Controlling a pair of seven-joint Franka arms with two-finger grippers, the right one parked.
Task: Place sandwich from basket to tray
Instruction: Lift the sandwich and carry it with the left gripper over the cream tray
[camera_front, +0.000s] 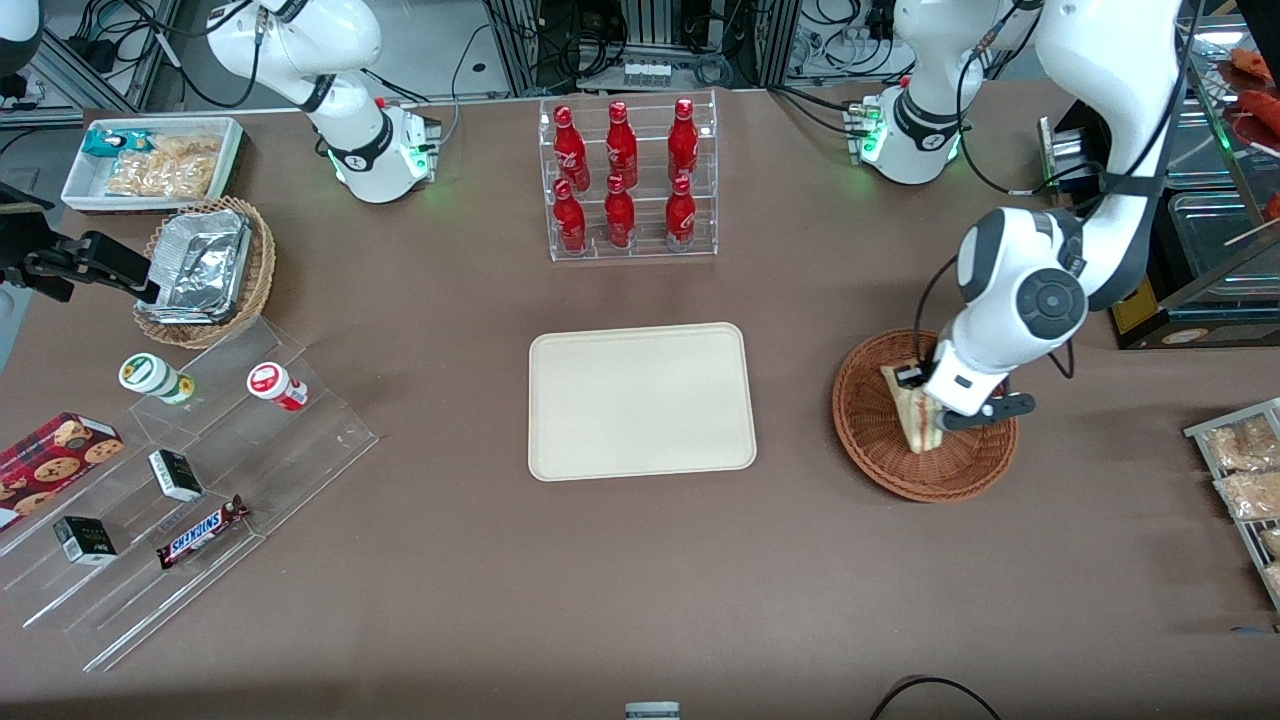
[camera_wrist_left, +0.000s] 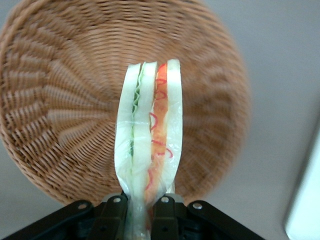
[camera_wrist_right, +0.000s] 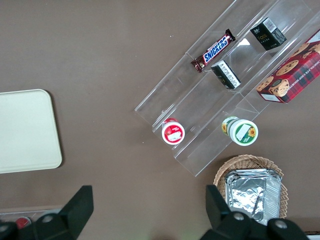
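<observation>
My left gripper (camera_front: 934, 408) is shut on the sandwich (camera_front: 914, 414), a pale wedge wrapped in clear film, and holds it over the round reddish-brown basket (camera_front: 872, 462) toward the working arm's end of the table. In the left wrist view the black fingers (camera_wrist_left: 114, 216) pinch the narrow end of the sandwich (camera_wrist_left: 150, 125). Its green, red and orange layers face the camera, with the woven basket (camera_wrist_left: 60, 110) beneath it. The cream tray (camera_front: 640, 400) lies flat mid-table beside the basket with nothing on it, and the right wrist view shows two corners of the tray (camera_wrist_right: 25, 131).
A clear rack of red bottles (camera_front: 625, 180) stands farther from the front camera than the tray. Toward the parked arm's end are a tan basket of foil containers (camera_front: 205, 265), a white bin (camera_front: 150, 160) and a clear stepped shelf with snacks (camera_front: 190, 480). Snack packets (camera_front: 1245, 470) lie near the table's edge.
</observation>
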